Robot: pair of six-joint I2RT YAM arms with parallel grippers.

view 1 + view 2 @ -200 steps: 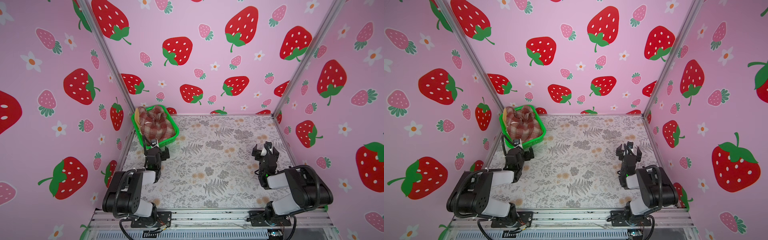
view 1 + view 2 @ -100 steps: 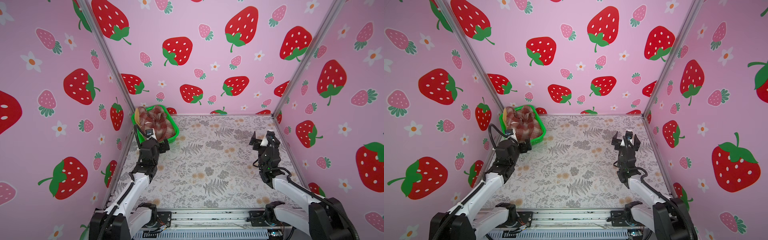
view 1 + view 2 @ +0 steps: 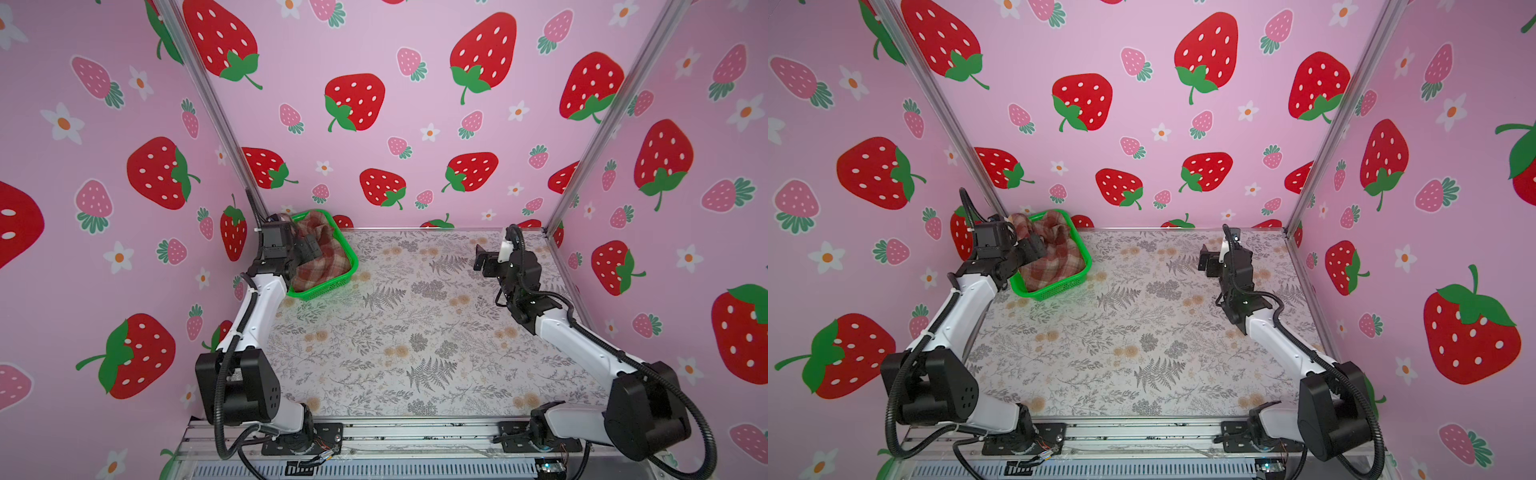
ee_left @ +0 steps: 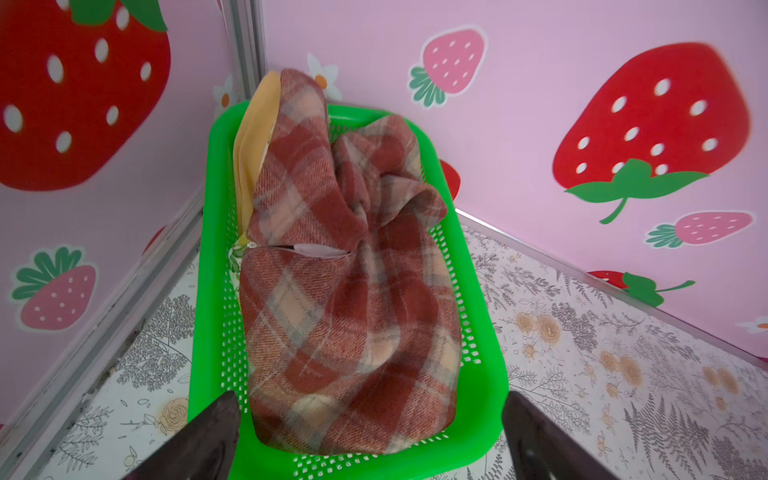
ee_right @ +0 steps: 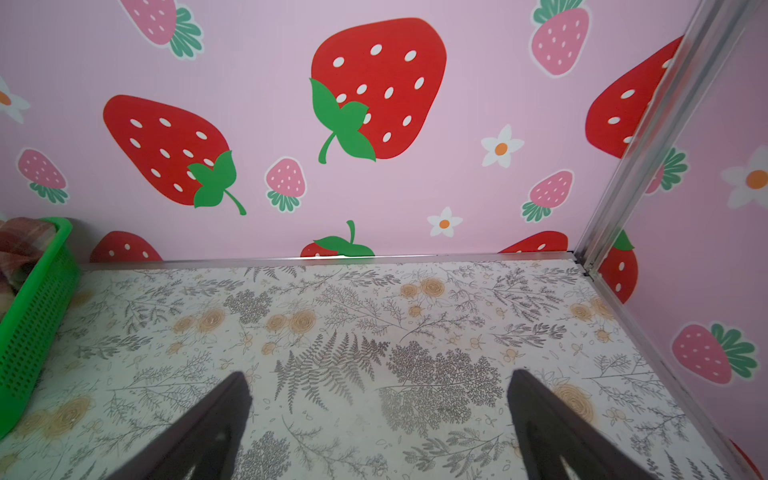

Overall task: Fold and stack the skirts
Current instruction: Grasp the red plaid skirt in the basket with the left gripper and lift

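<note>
Our left gripper [image 4: 370, 401] and right gripper [image 5: 378, 376] both gape, empty.
The plaid skirt [image 4: 345, 299] fills the basket [image 4: 208, 332] just ahead of the left one, with the mustard skirt [image 4: 249, 141] beyond it, well apart from the right.

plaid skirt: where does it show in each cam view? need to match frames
In a top view: plaid skirt heaped in the table's far-left corner.
In a top view: plaid skirt in the same far-left corner.
Left wrist: plaid skirt fills most of the basket.
Right wrist: only a sliver at the frame edge.
Shared landmark: the green basket holding it.
</note>
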